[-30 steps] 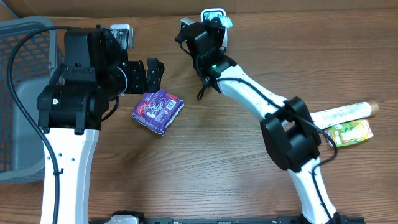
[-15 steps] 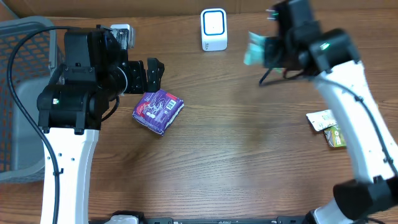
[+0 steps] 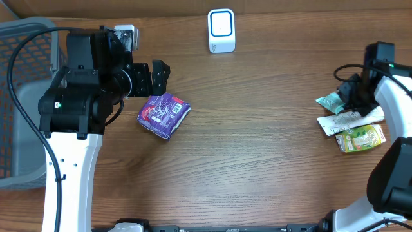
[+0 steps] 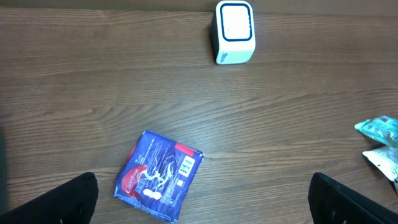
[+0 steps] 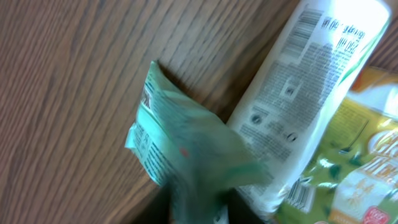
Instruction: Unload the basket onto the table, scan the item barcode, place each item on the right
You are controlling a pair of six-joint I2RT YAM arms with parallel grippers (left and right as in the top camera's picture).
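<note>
Well, the wooden table (image 3: 257, 167) fills most of the view, with the grey basket (image 3: 26, 32) along its left edge. My left arm (image 3: 71, 96) stands over the left part and my right arm (image 3: 396, 96) reaches in at the far right. The white scanner (image 3: 221, 30) sits upright at the back, well apart from both, with nothing in front of it.

Near the right edge three items lie together: a white tube (image 3: 351, 120), a green carton (image 3: 360, 137) touching it on the near side, and a teal packet (image 3: 333, 101) against its other side. The purple packet (image 3: 163, 115) lies alone, flat on the wood, well below my left gripper (image 3: 151, 77), whose jaws stand as wide as they go with nothing between them. My right gripper (image 3: 351, 95) is right at the teal packet. The wrist view is blurred; those jaws are slightly parted, but I cannot tell whether they have hold of it.

As I judge it, no scan is under way, since no item is at the scanner. The teal packet seems to belong with the right-hand pile, so I guess its turn is over, though the pictures cannot confirm that. The purple packet looks untouched and is probably what remains: pick it up, find its barcode and present it to the scanner.
</note>
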